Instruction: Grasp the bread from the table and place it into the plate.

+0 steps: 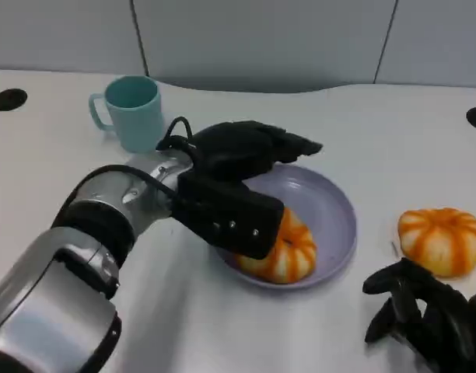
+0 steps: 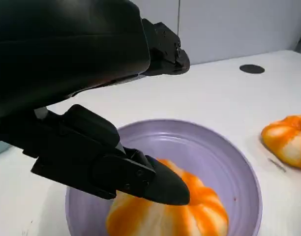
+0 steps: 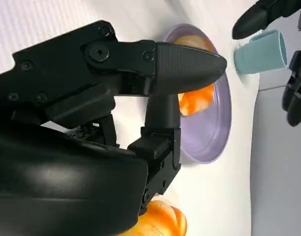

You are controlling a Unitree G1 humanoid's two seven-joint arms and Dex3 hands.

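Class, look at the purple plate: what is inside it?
One orange-and-white bread lies in the plate, toward its near side. The left hand above covers part of both, so that part stays unseen.

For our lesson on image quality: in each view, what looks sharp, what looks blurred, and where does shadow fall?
Head view: soft overall, shadow under the plate. Left wrist view: bread fairly sharp, left hand close and blurry. Right wrist view: right hand sharp, cup softer.
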